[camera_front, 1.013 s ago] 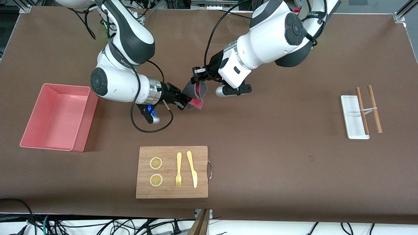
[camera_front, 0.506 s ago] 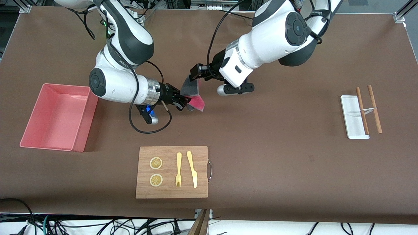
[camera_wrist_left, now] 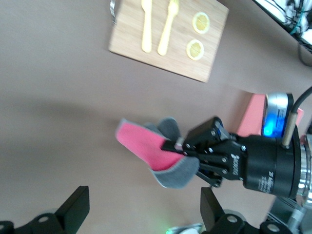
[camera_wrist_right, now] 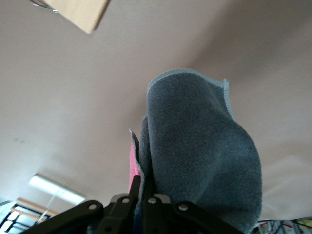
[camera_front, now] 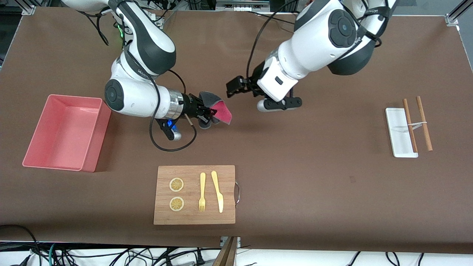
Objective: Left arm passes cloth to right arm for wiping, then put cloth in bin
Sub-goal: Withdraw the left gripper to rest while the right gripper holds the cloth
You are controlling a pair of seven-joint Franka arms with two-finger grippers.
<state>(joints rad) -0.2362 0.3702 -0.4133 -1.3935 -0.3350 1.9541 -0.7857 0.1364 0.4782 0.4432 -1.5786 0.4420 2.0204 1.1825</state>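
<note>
1. The cloth is held above the brown table by the right gripper, whose fingers are pressed together on one edge of it.
2. In the left wrist view the magenta-red side of the cloth is seen folded inside, with the dark grey side around it; in the right wrist view the grey side is shown hanging from the closed fingers.
3. The left gripper is found in the air just beside the cloth, toward the left arm's end of the table; it is not touching the cloth.
4. Its two fingers are spread wide apart in the left wrist view, and nothing is held between them.
5. The pink bin is placed at the right arm's end of the table, well apart from the cloth.
6. A wooden board is laid nearer to the front camera than the cloth; two lemon slices, a yellow fork and a yellow knife are lying on it.
7. A white tray with two brown sticks across it is seen toward the left arm's end of the table.
</note>
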